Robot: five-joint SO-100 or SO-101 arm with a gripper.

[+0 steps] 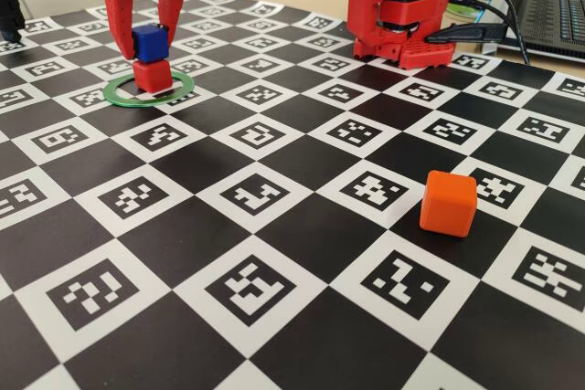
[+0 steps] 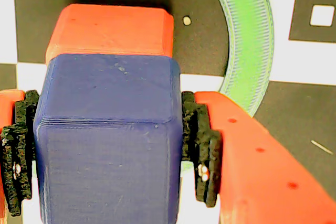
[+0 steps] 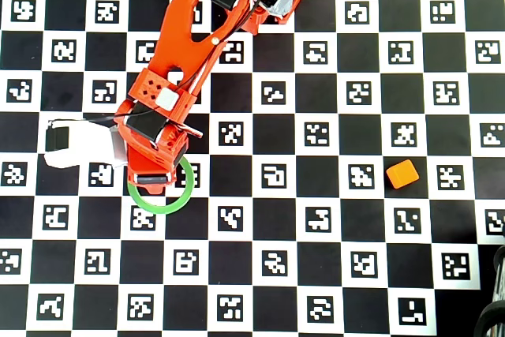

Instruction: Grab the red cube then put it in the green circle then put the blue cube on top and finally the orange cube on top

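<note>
We take the blue cube (image 1: 149, 42) as our landmark: it sits on top of the red cube (image 1: 153, 75), which rests inside the green circle (image 1: 149, 91), so the first layer looks done and the second is being set down. In the wrist view the blue cube (image 2: 107, 140) fills the space between the black pads (image 2: 202, 142), which press against its left and right faces, so we read the fingers as pinching it rather than spread. The red cube (image 2: 113, 30) shows just beyond the blue one's far edge there, which suggests the two are roughly lined up, though we cannot tell whether the blue cube bears its full weight yet. The gripper (image 1: 139, 43) comes down from above, straddling the cube in the fixed view; holding it by the sides leaves the underside free to seat. The orange cube (image 1: 449, 203) lies well apart from the blue cube, to its right in the fixed view, on the checkered board (image 1: 274, 317), untouched.
</note>
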